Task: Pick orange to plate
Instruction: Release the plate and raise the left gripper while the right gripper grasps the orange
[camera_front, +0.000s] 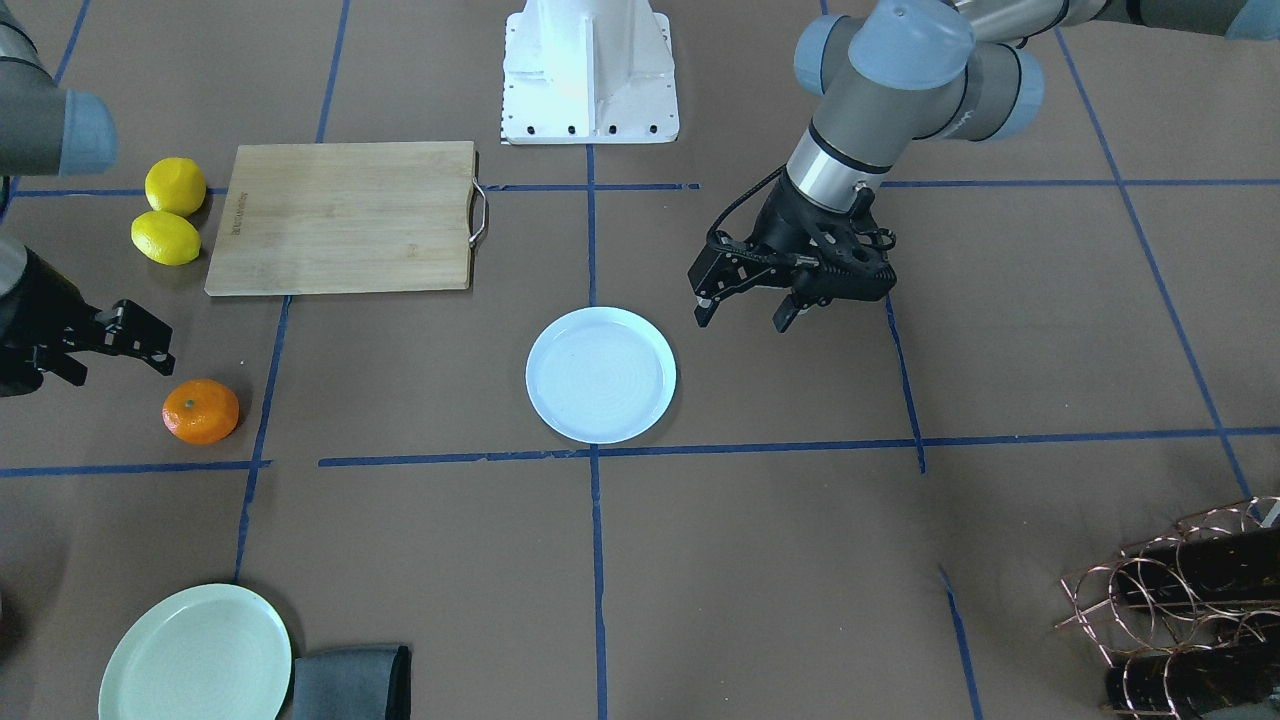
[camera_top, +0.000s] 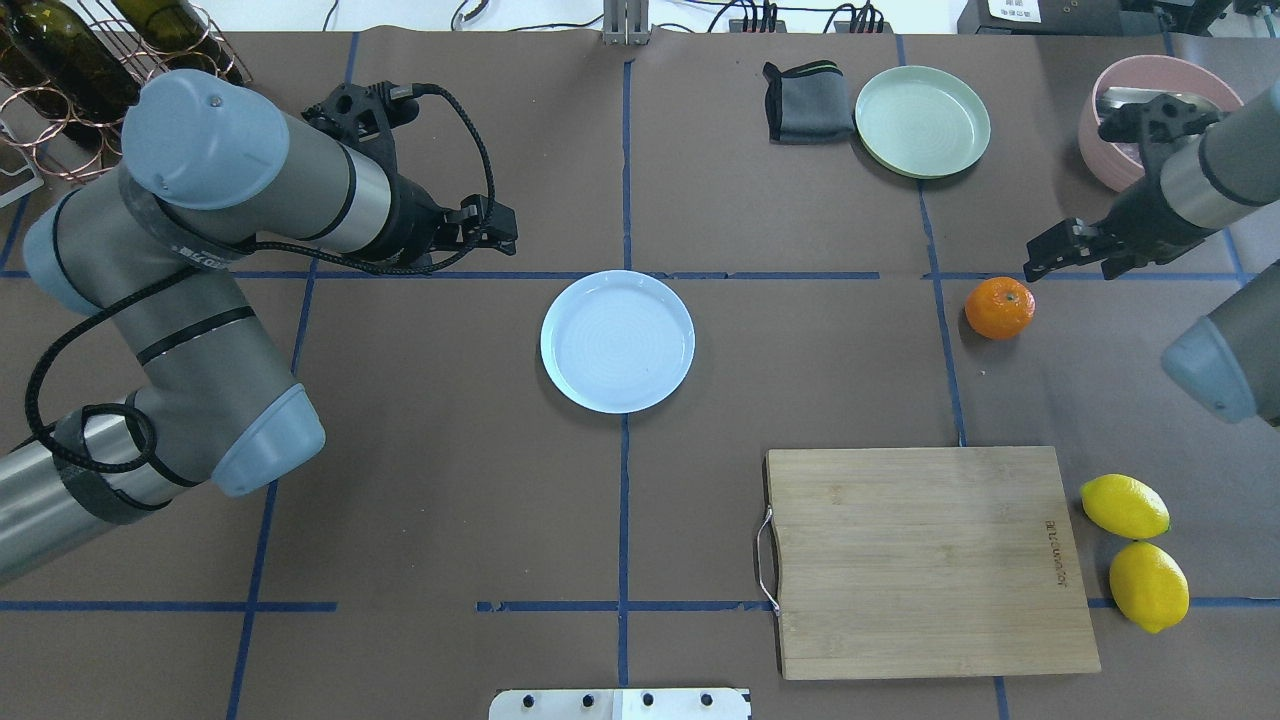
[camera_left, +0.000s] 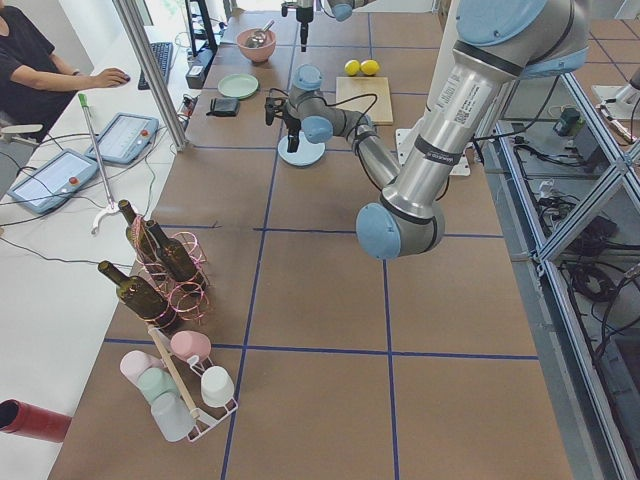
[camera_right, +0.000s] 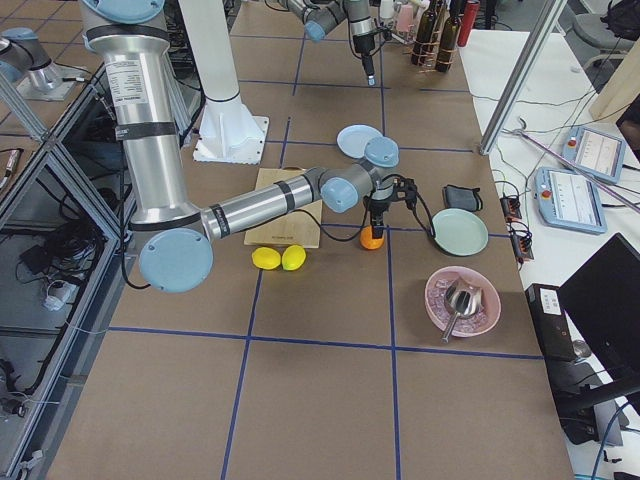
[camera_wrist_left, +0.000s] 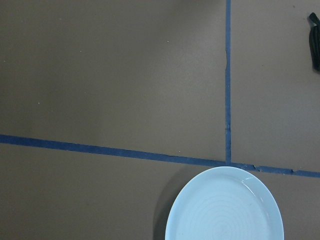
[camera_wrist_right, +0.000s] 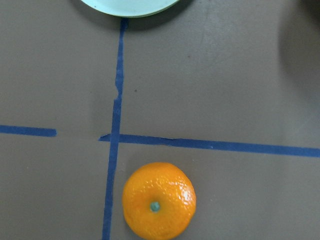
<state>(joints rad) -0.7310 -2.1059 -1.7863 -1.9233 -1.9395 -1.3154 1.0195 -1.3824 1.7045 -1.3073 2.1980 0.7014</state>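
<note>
Beside the right hand (camera_front: 122, 370), spread wide, sits the dimpled round orange (camera_front: 201, 411), well apart from the glossy ringed plate (camera_front: 600, 375).

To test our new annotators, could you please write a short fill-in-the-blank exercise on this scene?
The orange lies on the ___, not on the plate.
Beside the cutting board lie two yellow ___.
The tool nearest the orange belongs to the robot's ___ arm.
Missing words: table; lemons; right.

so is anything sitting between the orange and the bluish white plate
Nothing visible does. Only bare table lies between the orange and the plate; the cutting board sits off that line, nearer the robot.
</note>
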